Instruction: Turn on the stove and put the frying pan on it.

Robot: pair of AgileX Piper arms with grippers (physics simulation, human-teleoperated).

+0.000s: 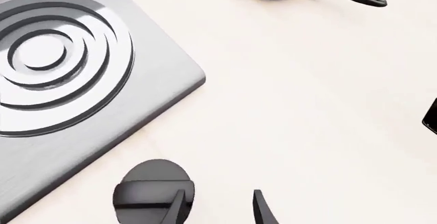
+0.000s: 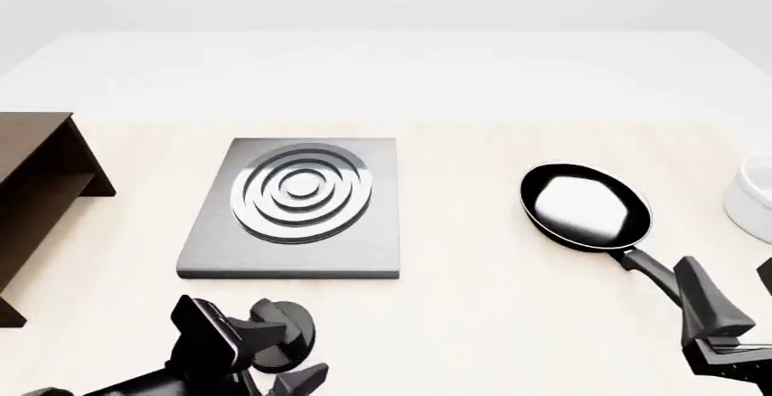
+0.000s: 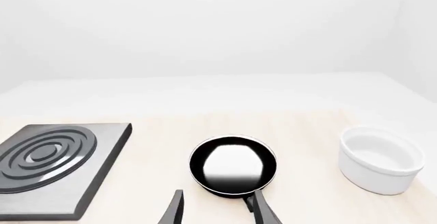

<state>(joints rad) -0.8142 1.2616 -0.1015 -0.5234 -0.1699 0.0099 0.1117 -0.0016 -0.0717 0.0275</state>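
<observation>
Black and glossy, the frying pan is lying right of the stove, handle pointing toward the near right. Right of it, a white bowl is sitting; a wooden shelf is standing far left. Left end effector is hanging spread over the knob; right end effector is gaping beside the handle.

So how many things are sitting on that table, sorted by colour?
Black: 2, the frying pan and the knob
Grey: 1, the stove
White: 1, the bowl
Brown: 1, the wooden shelf
Total: 5
</observation>
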